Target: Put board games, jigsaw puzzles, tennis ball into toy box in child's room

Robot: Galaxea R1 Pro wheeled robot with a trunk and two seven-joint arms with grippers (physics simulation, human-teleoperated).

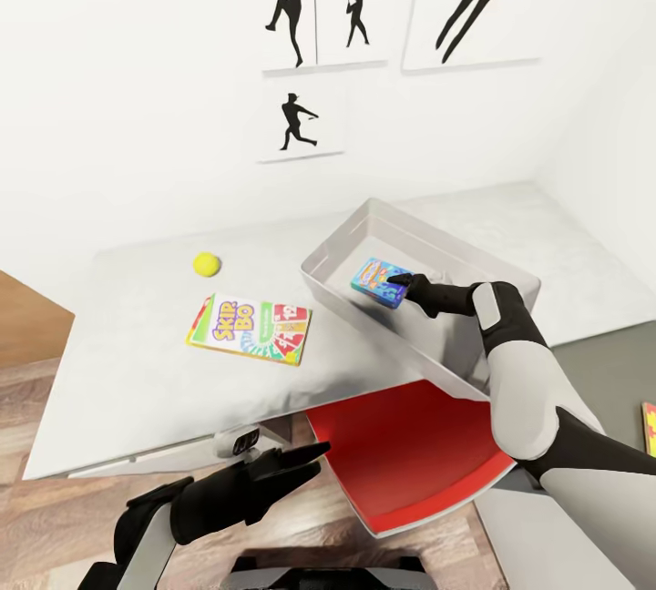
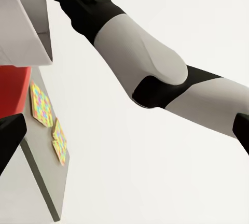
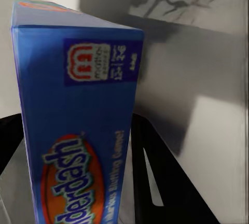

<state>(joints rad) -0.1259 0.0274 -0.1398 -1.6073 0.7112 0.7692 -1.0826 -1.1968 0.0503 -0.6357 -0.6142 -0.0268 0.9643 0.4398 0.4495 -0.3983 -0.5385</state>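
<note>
Item one: your right gripper [image 1: 398,281], black fingers clamped on the small blue board-game box [image 1: 380,282], holds it inside the shallow light grey toy box [image 1: 339,288], and in your right wrist view the blue box [image 3: 78,125] stands on edge between the two dark fingers [image 3: 166,182]. Item two: the toy box itself sits tilted at the front edge of the long pale grey-white table [image 1: 128,371], overhanging a red flat panel [image 1: 410,453] below. Item three: the white, green and red Skip-Bo box [image 1: 249,328] lies flat on the table, left of the toy box. Item four: the small yellow-green tennis ball [image 1: 207,264] rests beyond it, apart. Item five: two puzzle-patterned flat boxes [image 2: 49,123] lie on the dark grey cabinet top [image 2: 44,182]. Item six: your left gripper [image 1: 296,467] hangs low before the table, fingers parted, holding nothing.
</note>
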